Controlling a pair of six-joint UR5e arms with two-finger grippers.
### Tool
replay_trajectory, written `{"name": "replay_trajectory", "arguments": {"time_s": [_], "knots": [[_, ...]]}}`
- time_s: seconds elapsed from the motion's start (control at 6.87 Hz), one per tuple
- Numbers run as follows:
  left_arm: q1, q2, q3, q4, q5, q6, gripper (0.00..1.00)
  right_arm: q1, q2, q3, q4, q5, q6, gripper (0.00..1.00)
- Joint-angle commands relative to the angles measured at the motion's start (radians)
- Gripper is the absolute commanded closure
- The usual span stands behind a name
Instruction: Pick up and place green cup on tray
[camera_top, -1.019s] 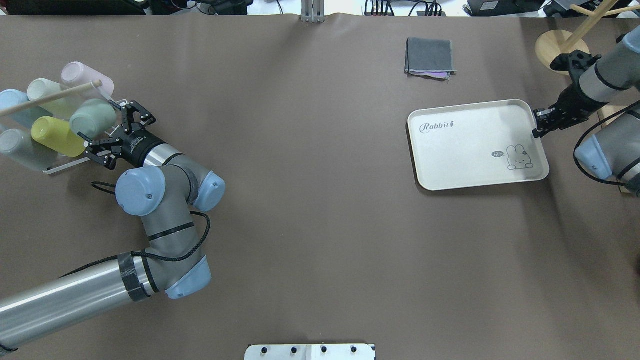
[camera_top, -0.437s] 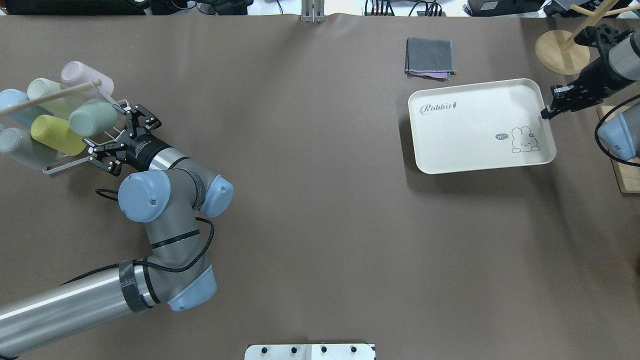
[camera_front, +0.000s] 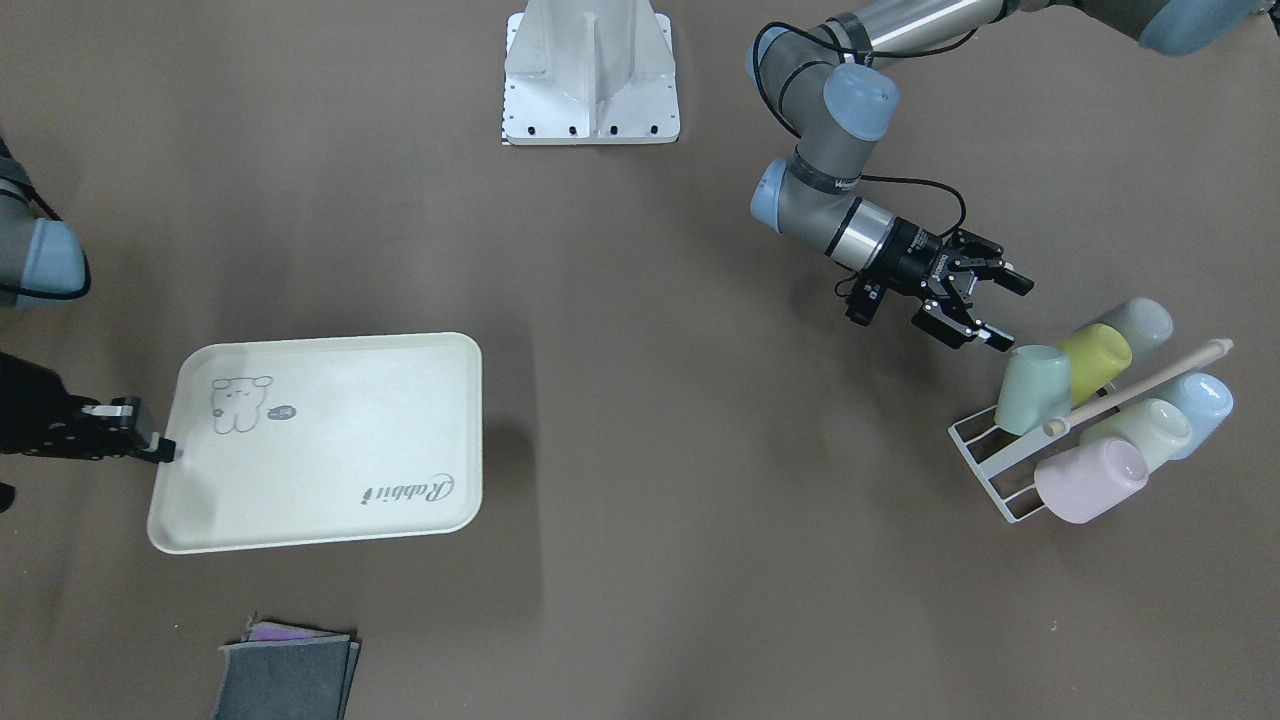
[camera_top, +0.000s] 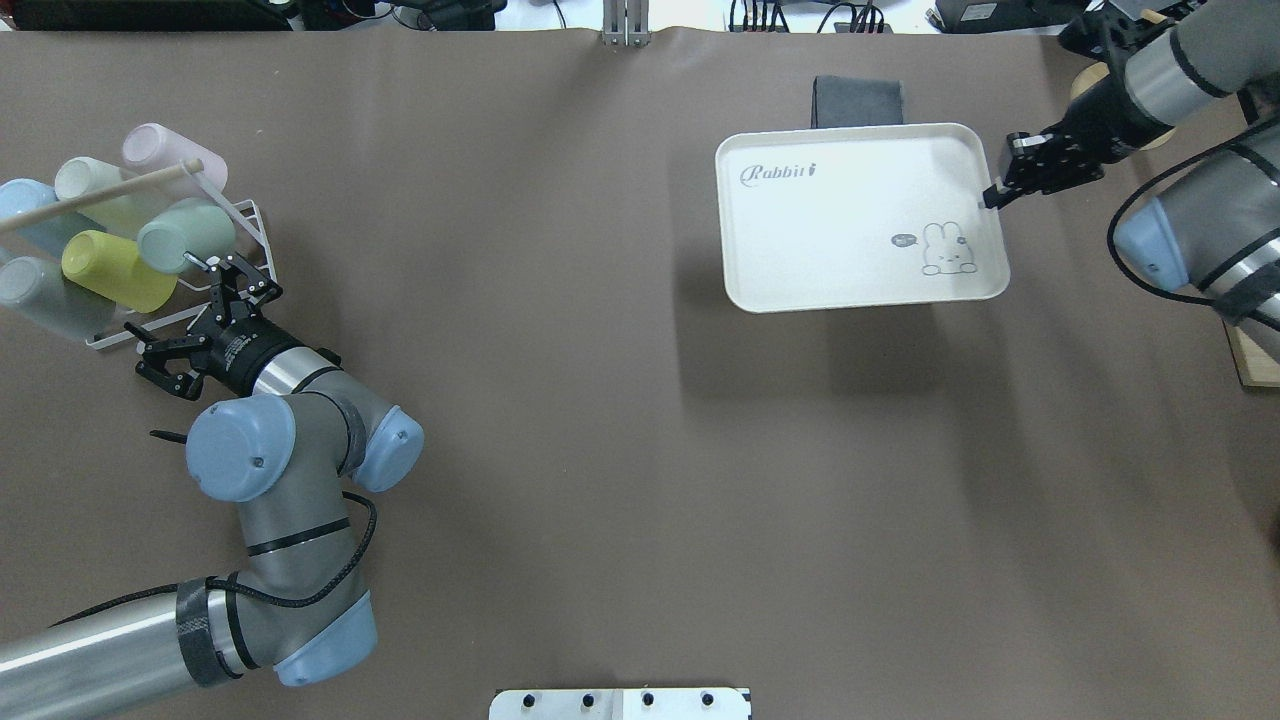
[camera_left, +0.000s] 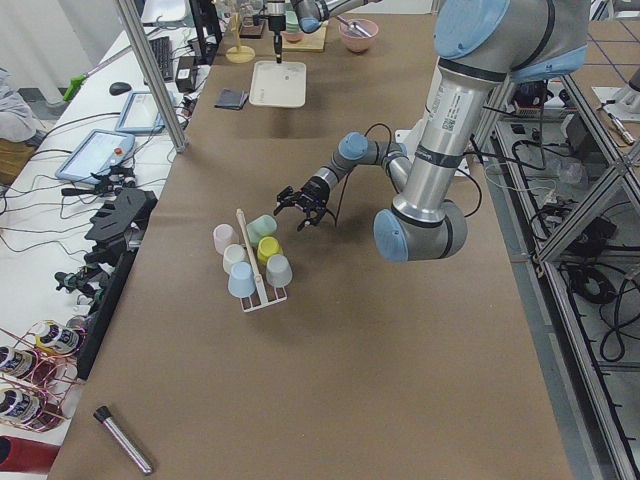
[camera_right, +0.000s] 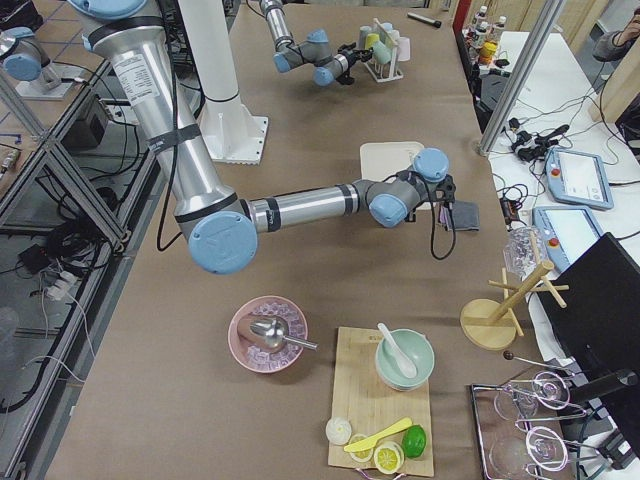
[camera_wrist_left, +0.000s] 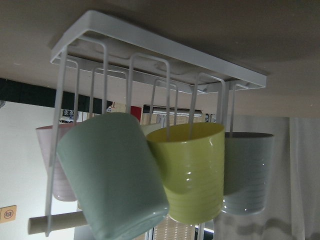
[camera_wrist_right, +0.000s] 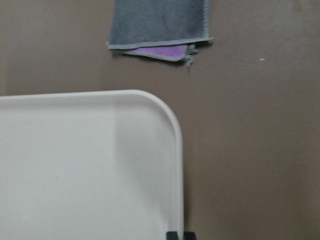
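Observation:
The green cup (camera_top: 185, 233) lies tilted on a white wire rack (camera_top: 251, 214) at the table's left end, beside a yellow-green cup (camera_top: 112, 270). My left gripper (camera_top: 185, 310) is open and empty, just in front of the rack and apart from the green cup. In the left wrist view the green cup (camera_wrist_left: 112, 175) fills the lower left. The cream tray (camera_top: 830, 230) hangs above the table at the far right. My right gripper (camera_top: 992, 197) is shut on its right rim. In the front view the tray (camera_front: 330, 440) is at the left and the green cup (camera_front: 1035, 390) at the right.
The rack also holds pink (camera_top: 150, 147), cream (camera_top: 85, 180), blue (camera_top: 20, 200) and grey (camera_top: 35, 290) cups under a wooden rod (camera_top: 100, 195). A folded grey cloth (camera_top: 858, 102) lies just behind the tray. A wooden stand base (camera_top: 1090, 80) is at the far right.
My right gripper has lifted the tray and carried it left and toward the far edge. My left gripper has drawn back from the green cup, still open.

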Motion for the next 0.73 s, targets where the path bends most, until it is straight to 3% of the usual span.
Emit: {"name": "replay_trajectory", "arguments": {"time_s": [0.0, 0.29, 0.58], "knots": [[0.021, 0.017, 0.005, -0.007, 0.108, -0.022, 0.06, -0.154, 0.073, 0.011, 0.046, -0.12, 0.213, 1.0], [0.024, 0.034, 0.012, -0.009, 0.189, -0.065, 0.08, -0.266, 0.108, 0.013, 0.091, -0.243, 0.38, 1.0], [0.023, 0.045, 0.041, -0.01, 0.211, -0.123, 0.1, -0.334, 0.125, 0.011, 0.124, -0.32, 0.459, 1.0]]}}
